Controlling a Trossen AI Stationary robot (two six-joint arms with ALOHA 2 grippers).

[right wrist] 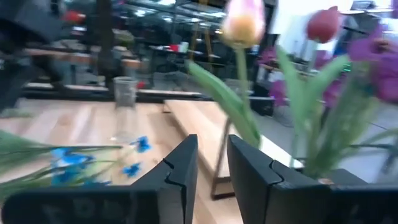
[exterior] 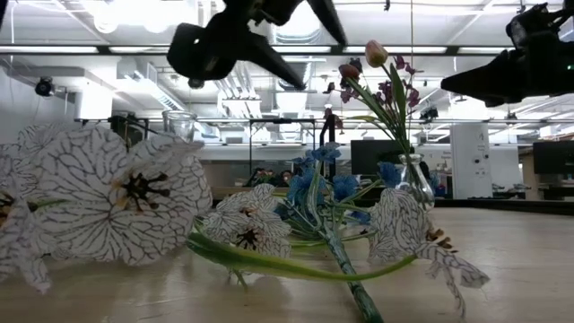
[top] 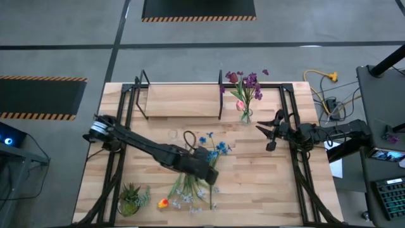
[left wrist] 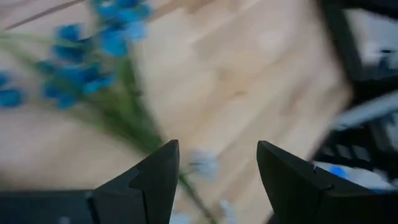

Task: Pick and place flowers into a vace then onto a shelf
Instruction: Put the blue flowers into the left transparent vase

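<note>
Loose flowers (top: 190, 187) lie flat on the table near its near edge, with white veined blooms (exterior: 126, 193), a blue spray (top: 215, 149) (left wrist: 93, 62) and an orange-yellow bloom (top: 162, 203). My left gripper (top: 212, 174) (left wrist: 217, 180) hangs open above their stems, well clear of the table in the low view (exterior: 242, 45). A glass vase (top: 245, 115) (exterior: 414, 179) stands right of the shelf (top: 180, 101) and holds purple, pink and red blooms (right wrist: 242, 25). My right gripper (top: 267, 134) (right wrist: 212, 174) hovers right of the vase, open by a narrow gap.
An empty clear glass (right wrist: 124, 99) (top: 172, 134) stands in front of the shelf. A small spiky potted plant (top: 130, 199) sits at the near left corner. Black frame rails (top: 297, 164) run along both table sides. Cables (top: 323, 79) lie off the right edge.
</note>
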